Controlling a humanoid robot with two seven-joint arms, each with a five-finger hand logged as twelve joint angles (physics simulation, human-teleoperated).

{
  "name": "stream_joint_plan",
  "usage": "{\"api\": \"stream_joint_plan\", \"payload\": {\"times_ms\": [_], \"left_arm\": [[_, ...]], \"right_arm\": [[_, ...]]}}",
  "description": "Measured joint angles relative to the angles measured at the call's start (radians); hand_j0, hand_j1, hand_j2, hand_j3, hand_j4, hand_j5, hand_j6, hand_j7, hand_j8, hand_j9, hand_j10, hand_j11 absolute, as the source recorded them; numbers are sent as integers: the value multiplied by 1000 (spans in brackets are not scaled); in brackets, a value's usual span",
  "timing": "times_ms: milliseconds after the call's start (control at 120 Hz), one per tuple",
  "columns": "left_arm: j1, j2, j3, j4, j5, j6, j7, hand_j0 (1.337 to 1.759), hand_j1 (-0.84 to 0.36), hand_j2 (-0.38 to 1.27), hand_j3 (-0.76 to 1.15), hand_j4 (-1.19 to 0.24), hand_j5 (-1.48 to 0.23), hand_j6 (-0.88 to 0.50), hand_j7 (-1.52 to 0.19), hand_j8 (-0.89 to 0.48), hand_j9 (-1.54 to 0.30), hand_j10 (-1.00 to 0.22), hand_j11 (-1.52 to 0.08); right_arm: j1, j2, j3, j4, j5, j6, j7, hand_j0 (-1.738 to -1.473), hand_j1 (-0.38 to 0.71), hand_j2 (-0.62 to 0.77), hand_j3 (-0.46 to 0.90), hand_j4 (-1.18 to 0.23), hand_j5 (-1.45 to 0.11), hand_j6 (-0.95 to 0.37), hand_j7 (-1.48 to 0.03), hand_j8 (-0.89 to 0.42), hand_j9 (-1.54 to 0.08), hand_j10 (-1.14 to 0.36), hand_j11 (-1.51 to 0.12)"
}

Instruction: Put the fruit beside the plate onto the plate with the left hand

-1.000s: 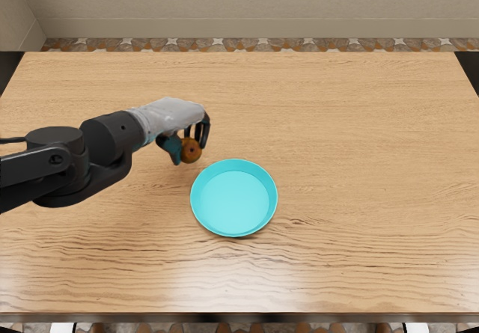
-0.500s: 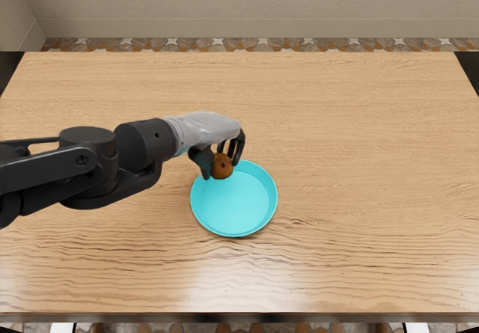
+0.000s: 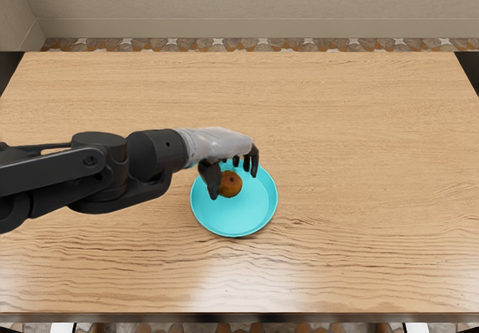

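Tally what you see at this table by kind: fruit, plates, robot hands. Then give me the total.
Fruit: 1, the brown fruit
Plates: 1, the teal plate
Robot hands: 1, the left hand
Total: 3

Round brown fruit in teal plate.
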Motion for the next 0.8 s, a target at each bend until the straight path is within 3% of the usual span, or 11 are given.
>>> {"api": "stream_joint_plan", "payload": {"times_ms": [133, 300, 483, 667, 800], "left_arm": [[0, 2, -9, 3, -47, 3, 0, 1658, 26, 173, 0, -296, -395, -246, -392, -260, -390, -298, -390], [0, 8, -28, 5, -88, 0, 0, 1658, 162, 85, 0, -169, -223, -148, -222, -154, -221, -170, -221], [0, 8, -36, 16, -129, -4, 0, 1658, 244, 40, 0, -94, -122, -86, -122, -88, -121, -94, -121], [-1, 68, -64, 67, -322, -58, 0, 1658, 291, 20, 0, -52, -67, -50, -67, -50, -67, -52, -67], [0, 179, -101, 88, -478, -138, 0, 1658, 307, 12, 0, -38, -48, -37, -48, -37, -47, -38, -47]], "right_arm": [[0, 0, 0, 0, 0, 0, 0, -1658, -349, 0, 0, 0, 0, 0, 0, 0, 0, 0, 0], [0, 0, 0, 0, 0, 0, 0, -1658, -349, 0, 0, 0, 0, 0, 0, 0, 0, 0, 0], [0, 0, 0, 0, 0, 0, 0, -1658, -349, 0, 0, 0, 0, 0, 0, 0, 0, 0, 0], [0, 0, 0, 0, 0, 0, 0, -1658, -349, 0, 0, 0, 0, 0, 0, 0, 0, 0, 0], [0, 0, 0, 0, 0, 0, 0, -1658, -349, 0, 0, 0, 0, -1, 0, 0, 0, 0, 0]]}}
